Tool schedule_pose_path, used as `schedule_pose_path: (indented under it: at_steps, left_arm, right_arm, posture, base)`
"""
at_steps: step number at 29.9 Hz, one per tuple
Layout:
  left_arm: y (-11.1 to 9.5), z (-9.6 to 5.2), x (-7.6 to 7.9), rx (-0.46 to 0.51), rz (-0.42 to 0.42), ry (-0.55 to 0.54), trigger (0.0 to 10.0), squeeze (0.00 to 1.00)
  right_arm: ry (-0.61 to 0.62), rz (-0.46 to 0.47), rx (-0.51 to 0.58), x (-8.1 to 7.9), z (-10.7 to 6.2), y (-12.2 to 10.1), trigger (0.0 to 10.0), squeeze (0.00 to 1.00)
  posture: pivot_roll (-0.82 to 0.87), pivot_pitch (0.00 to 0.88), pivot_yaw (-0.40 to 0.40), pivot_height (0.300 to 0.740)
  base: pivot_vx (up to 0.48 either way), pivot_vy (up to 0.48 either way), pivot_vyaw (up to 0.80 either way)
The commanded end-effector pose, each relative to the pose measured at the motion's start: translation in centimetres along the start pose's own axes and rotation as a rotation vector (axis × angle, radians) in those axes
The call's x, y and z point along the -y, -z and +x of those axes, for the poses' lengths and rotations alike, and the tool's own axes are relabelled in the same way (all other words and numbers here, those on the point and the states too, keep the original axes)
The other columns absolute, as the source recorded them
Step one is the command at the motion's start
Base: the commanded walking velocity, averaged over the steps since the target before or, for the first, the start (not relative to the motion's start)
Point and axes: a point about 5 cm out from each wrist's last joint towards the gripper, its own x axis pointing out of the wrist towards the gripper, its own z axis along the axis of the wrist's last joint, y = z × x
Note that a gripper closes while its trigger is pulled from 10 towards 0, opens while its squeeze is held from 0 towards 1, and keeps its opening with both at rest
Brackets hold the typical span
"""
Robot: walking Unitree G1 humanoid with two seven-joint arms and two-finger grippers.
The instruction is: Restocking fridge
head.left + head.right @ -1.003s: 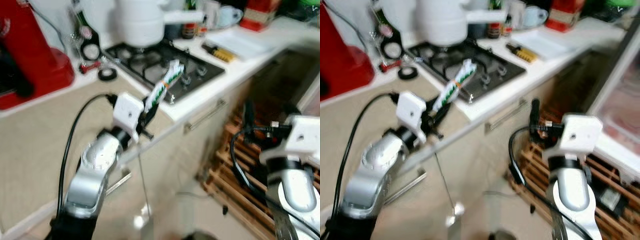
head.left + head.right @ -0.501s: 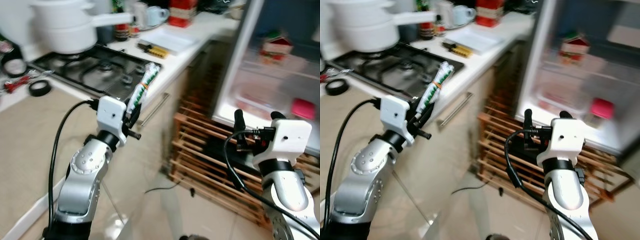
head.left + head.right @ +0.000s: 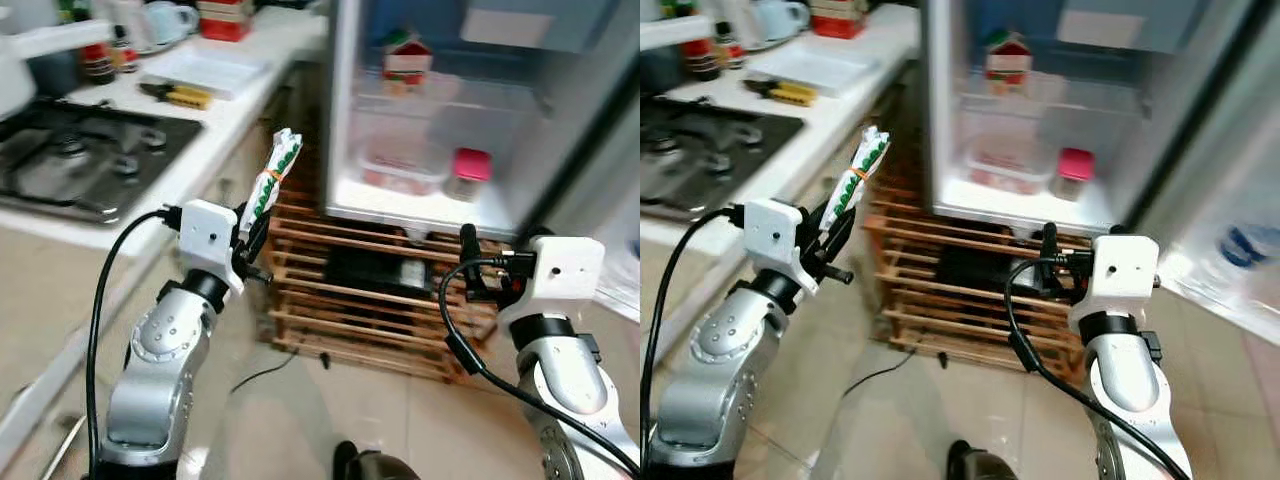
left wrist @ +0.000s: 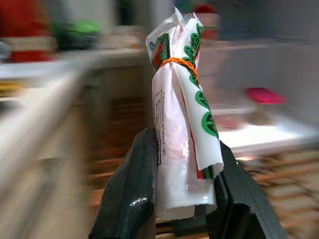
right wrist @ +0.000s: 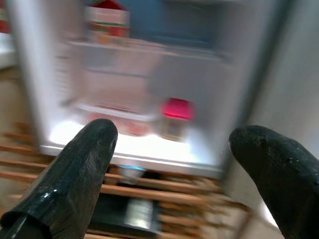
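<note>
We see the left gripper raised in front of the robot, its two black fingers clamped on the lower end of a packet. The packet is white with green round marks and red print, cinched near its top by an orange rubber band. It stands nearly upright between the fingers, tilted a little, with its crimped top sticking well above them. In the head views the packet is held in the air between the kitchen counter on the left and the open fridge ahead.

The right gripper is held out toward the fridge with its fingers spread wide apart and nothing between them.

Inside the fridge we make out a red-and-white carton on an upper shelf, and on the lit lower shelf a clear tub beside a jar with a pink lid. Below the fridge stands a wooden slatted rack on the tiled floor.

On the kitchen counter are a black gas hob, a yellow-and-black tool and a flat white tray. The wrist views are blurred beyond the fingers.
</note>
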Motion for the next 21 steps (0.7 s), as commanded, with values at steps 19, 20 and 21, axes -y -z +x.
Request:
schedule_pose_path:
  at_steps: [19, 20, 21]
  left_arm:
    - [-1.0, -0.1, 0.9, 0.05, -0.017, 0.035, 10.0, 0.0]
    - [-1.0, -0.1, 0.9, 0.049, -0.012, 0.037, 10.0, 0.0]
    - [-1.0, 0.0, 0.9, 0.049, -0.008, 0.038, 10.0, 0.0]
  right_arm:
    - [-0.169, -0.05, -0.023, -1.3, 0.7, -0.2, 10.0, 0.0]
    - [-0.205, -0.039, -0.034, -1.7, 0.6, -0.1, 10.0, 0.0]
    - [-0.228, -0.029, -0.042, -1.9, 0.5, 0.0, 10.0, 0.0]
  posture:
    - [0.03, 0.019, -0.05, 0.74]
    - [0.03, 0.018, -0.049, 0.74]
    - [0.03, 0.018, -0.049, 0.74]
  base:
    - [0.081, 0.0, -0.61]
    - [0.345, 0.0, 0.0]
    - [0.345, 0.0, 0.0]
